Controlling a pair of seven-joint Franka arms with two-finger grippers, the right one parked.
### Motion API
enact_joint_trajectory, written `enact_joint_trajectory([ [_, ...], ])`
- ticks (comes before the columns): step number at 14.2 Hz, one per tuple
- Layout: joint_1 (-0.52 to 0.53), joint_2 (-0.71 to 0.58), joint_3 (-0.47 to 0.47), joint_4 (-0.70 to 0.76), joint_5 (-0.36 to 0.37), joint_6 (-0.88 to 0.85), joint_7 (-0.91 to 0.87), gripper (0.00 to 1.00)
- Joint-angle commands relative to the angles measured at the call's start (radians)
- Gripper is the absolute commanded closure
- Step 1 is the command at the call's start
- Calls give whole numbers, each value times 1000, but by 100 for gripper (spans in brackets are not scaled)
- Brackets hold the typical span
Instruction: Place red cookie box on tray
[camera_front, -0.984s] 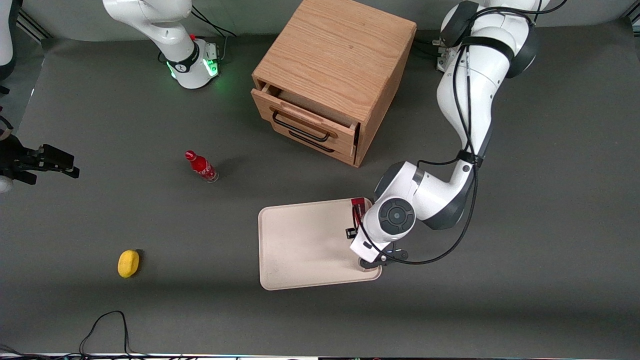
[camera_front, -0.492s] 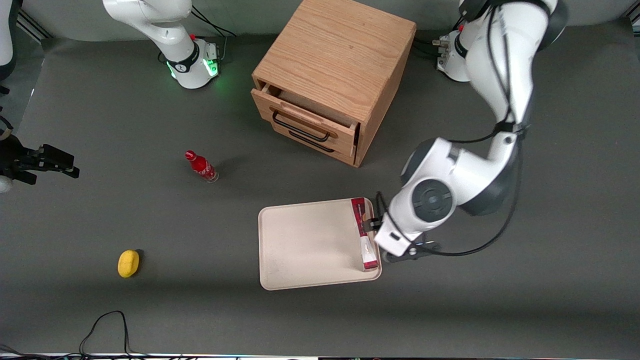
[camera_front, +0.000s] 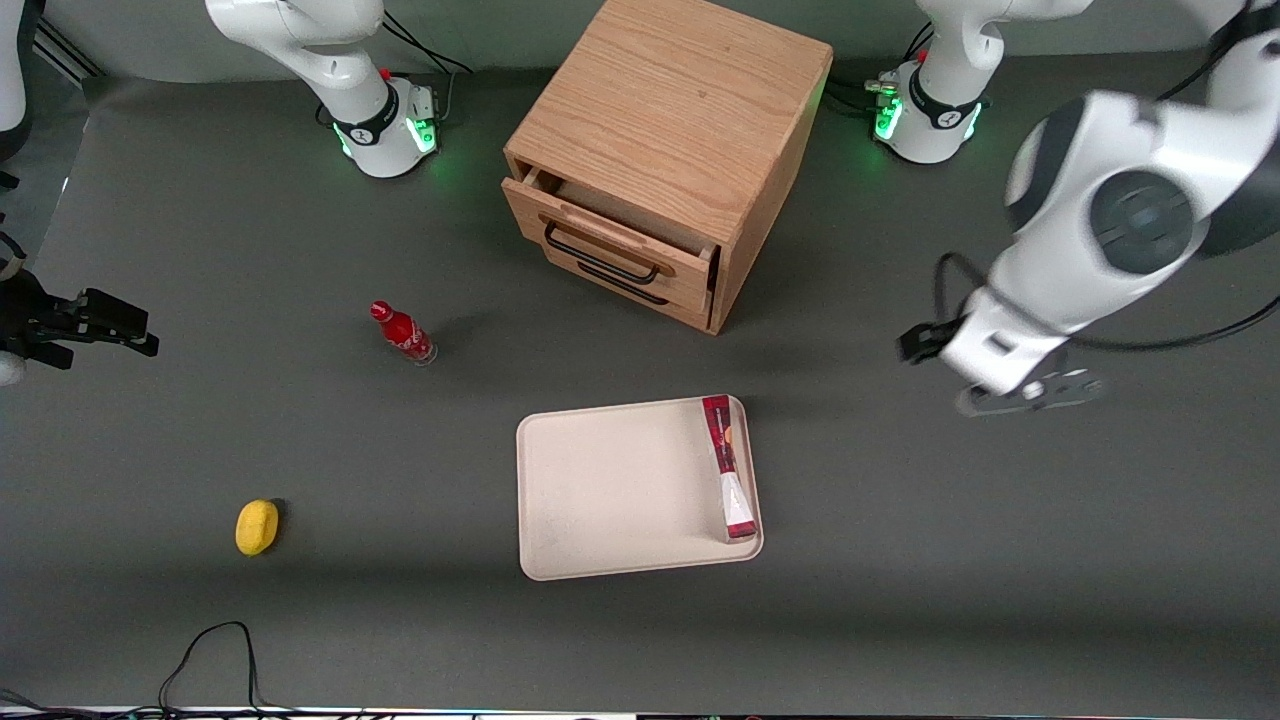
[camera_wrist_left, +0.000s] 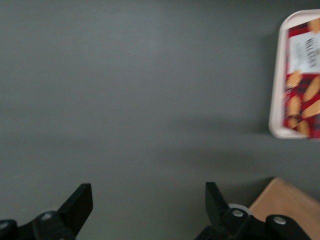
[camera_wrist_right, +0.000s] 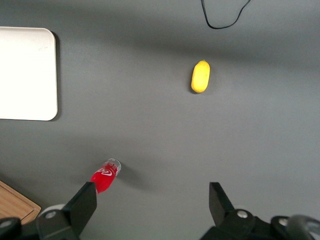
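Note:
The red cookie box (camera_front: 730, 465) stands on its long narrow side on the beige tray (camera_front: 610, 490), along the tray edge toward the working arm's end of the table. In the left wrist view the box (camera_wrist_left: 302, 95) shows its cookie print inside the tray rim (camera_wrist_left: 276, 100). My left gripper (camera_wrist_left: 148, 200) is open with nothing between its fingers, over bare grey table. In the front view the gripper (camera_front: 1000, 372) hangs high, well away from the tray toward the working arm's end.
A wooden drawer cabinet (camera_front: 665, 150) stands farther from the front camera than the tray, its top drawer slightly open. A small red bottle (camera_front: 402, 333) and a yellow fruit (camera_front: 257, 526) sit toward the parked arm's end. A black cable (camera_front: 210, 650) loops near the front edge.
The gripper let go of the cookie box, which now stands alone on the tray. The arm lifted and swung away toward its own end of the table.

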Motion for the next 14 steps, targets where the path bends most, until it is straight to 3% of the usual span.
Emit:
enact_joint_trajectory([
  [1, 41, -213, 66, -192, -5, -19, 225, 0],
  [3, -96, -301, 269, -271, -17, -17, 262, 0],
  [4, -121, -302, 308, -251, -17, -31, 266, 0],
  [6, -109, -281, 309, -166, -9, -98, 253, 0],
  [8, -42, -234, 249, -75, -12, -154, 252, 0],
  [14, -39, -36, 243, 163, -11, -208, 251, 0],
])
